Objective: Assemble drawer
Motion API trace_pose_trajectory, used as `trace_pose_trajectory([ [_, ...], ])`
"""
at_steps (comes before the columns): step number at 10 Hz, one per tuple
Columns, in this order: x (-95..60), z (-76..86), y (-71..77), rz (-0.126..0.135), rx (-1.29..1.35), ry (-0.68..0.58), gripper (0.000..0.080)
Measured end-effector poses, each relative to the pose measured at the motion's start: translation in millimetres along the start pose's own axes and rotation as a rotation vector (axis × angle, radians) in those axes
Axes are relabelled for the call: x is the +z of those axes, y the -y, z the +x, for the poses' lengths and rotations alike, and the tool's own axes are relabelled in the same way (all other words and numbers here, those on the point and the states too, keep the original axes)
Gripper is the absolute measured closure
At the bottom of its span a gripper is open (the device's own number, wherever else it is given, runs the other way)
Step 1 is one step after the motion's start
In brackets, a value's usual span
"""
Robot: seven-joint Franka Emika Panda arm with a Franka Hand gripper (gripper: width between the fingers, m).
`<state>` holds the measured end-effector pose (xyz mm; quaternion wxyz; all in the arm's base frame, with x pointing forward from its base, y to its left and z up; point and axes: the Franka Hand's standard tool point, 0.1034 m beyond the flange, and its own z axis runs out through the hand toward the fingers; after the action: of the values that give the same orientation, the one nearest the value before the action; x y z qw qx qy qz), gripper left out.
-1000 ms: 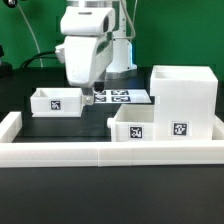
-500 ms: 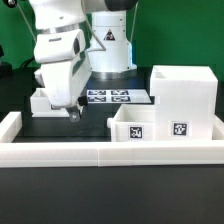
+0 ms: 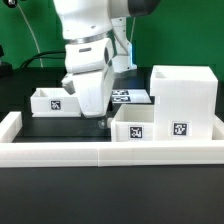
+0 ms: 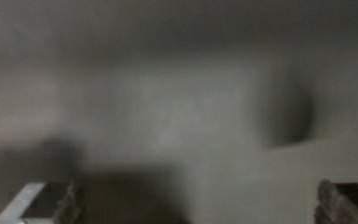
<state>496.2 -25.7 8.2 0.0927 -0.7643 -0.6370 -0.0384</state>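
The drawer's tall white housing [image 3: 184, 92] stands at the exterior view's right, with a tag low on its front. One small open-top tray [image 3: 147, 124] sits just left of it, touching it. The other tray [image 3: 52, 101] stands apart at the exterior view's left. My gripper [image 3: 98, 116] hangs low over the black table between the two trays, close to the right tray's near corner. The wrist view is blurred; its fingers [image 4: 51, 200] stand wide apart at the frame's edges with nothing between them, so the gripper [image 4: 197, 204] is open and empty.
The marker board [image 3: 128, 97] lies flat behind the gripper, partly hidden by the arm. A low white rim [image 3: 100, 152] edges the table along the front and both sides. The robot's base stands at the back.
The arm swung to the exterior view's left over the left tray, then back right; it now hangs between the two trays. The trays and housing have not moved.
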Motion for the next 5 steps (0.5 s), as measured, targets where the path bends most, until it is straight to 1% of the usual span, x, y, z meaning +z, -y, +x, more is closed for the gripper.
trace_pose_trajectory([
  [2,1.5,16.3,-4.5,-0.003,0.041,-0.007,0.0150],
  [3,0.7,21.6,-6.7,-0.007,0.063,-0.009,0.0150],
  [5,-0.5,25.3,-10.0,-0.012,0.126,-0.009,0.0150],
])
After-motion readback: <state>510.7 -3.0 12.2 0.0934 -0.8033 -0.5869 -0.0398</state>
